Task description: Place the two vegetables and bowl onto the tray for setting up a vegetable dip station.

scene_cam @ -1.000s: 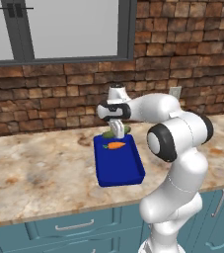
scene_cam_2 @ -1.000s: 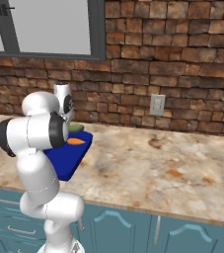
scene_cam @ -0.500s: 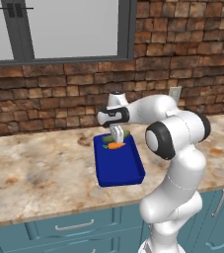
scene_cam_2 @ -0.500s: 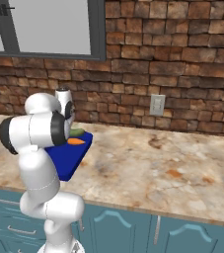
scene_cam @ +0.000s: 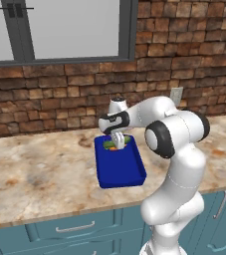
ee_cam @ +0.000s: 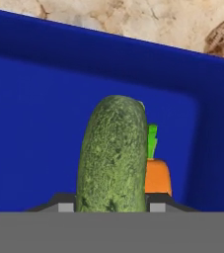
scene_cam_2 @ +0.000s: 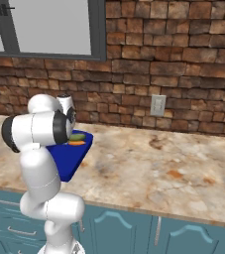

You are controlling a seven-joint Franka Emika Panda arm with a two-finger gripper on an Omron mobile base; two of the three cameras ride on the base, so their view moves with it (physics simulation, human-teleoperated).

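The deep blue tray (scene_cam: pixel 120 172) lies on the stone counter, seen also as the tray (scene_cam_2: pixel 70 159) and up close as the tray (ee_cam: pixel 34 123). The orange carrot (ee_cam: pixel 158 178) with its green top rests at the tray's far end; it is the carrot (scene_cam_2: pixel 76 143) in the right base view. My gripper (scene_cam: pixel 117 141) hangs low over that end, shut on the dark green cucumber (ee_cam: pixel 113 158), which stands between the fingertips (ee_cam: pixel 66 206) right beside the carrot. From the right the cucumber (scene_cam_2: pixel 78 136) sits just above the carrot. The bowl is out of view.
A brick wall with a window backs the counter, and a wall outlet (scene_cam_2: pixel 157 105) is to the right. Bare stone counter (scene_cam_2: pixel 158 163) stretches right of the tray and counter (scene_cam: pixel 40 174) left of it. Blue cabinet drawers run below the front edge.
My gripper has come down with the cucumber toward the tray's far end, close beside the carrot. The tray and carrot have stayed where they were.
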